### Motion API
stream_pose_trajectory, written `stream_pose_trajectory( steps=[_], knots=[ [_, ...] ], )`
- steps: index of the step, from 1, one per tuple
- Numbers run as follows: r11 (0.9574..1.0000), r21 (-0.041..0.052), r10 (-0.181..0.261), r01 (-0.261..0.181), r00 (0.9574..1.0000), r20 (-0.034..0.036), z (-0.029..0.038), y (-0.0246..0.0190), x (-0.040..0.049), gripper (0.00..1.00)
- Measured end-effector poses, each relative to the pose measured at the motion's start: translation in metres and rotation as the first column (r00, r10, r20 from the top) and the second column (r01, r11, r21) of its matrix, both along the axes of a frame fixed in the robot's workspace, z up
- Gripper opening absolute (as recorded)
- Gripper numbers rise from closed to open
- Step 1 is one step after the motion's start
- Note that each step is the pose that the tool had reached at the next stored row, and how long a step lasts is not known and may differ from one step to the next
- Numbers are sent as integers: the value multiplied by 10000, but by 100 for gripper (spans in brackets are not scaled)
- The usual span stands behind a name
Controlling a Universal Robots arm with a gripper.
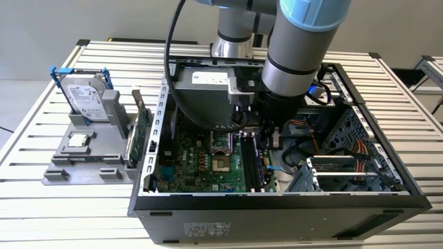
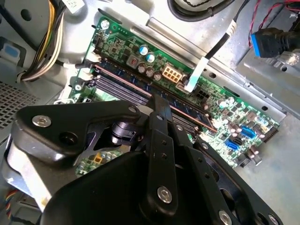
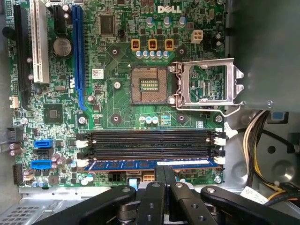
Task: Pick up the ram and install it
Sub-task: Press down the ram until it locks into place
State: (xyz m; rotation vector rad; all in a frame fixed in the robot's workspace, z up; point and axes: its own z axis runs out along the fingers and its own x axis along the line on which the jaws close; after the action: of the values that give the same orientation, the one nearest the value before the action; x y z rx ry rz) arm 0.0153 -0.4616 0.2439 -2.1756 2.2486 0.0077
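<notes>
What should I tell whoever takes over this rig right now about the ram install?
Gripper: fingers shut, holding nothing, tips at the top edge of the ram, inside the open computer case.
The ram stands in the motherboard slot nearest the gripper.
Done: the ram is picked up and placed in its slot.
Left: I cannot tell whether the end clips have latched, so full seating is unconfirmed.

Ram [image 3: 152, 164] in motherboard [image 3: 117, 101] slot
</notes>
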Motion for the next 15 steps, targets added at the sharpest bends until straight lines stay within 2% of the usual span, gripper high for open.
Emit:
stream_pose_trajectory(
  steps=[5,15],
  knots=[
    [10000,-10,1,-1,10000,-3,-25,-4,4,0],
    [10000,-9,1,-1,10000,-2,-29,-11,4,0]
  ],
)
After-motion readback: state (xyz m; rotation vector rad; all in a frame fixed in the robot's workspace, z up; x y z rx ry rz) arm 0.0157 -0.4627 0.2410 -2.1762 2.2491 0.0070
